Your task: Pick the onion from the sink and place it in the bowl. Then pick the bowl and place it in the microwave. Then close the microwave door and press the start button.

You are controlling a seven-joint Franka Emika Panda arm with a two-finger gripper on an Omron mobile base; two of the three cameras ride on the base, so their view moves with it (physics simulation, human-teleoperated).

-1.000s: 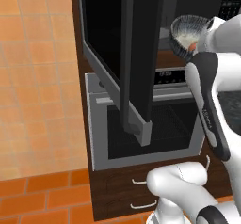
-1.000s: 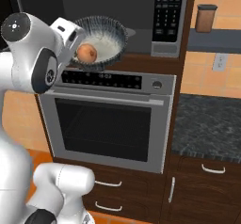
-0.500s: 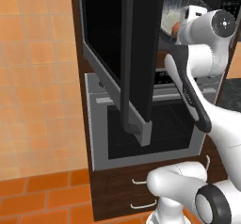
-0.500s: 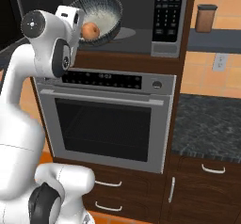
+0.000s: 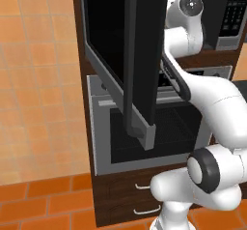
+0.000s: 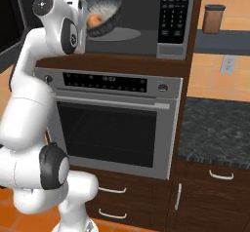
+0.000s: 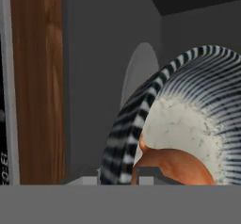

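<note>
My gripper point(image 6: 85, 22) is shut on the rim of the bowl point(image 6: 103, 8), a ribbed ceramic bowl, white inside, that it holds tilted on its side at the mouth of the microwave point(image 6: 136, 29) cavity. The onion point(image 6: 94, 20), a small orange-tan ball, rests in the bowl's low side near my fingers. In the hand view the bowl's ribbed rim point(image 7: 136, 124) curves up in front of the grey cavity, with the onion point(image 7: 174, 167) at its base. The microwave door point(image 5: 140, 55) stands swung wide open to the left. The sink is out of view.
The keypad strip point(image 6: 174, 11) runs down the microwave's right side. A steel-fronted oven point(image 6: 112, 128) sits directly below, with drawers point(image 6: 110, 197) under it. A dark counter point(image 6: 215, 128) lies to the right, and a brown canister point(image 6: 213, 18) stands on a shelf above it.
The arm has raised the bowl with the onion from just above the oven's panel up into the microwave opening, and the bowl has tipped further onto its side.
</note>
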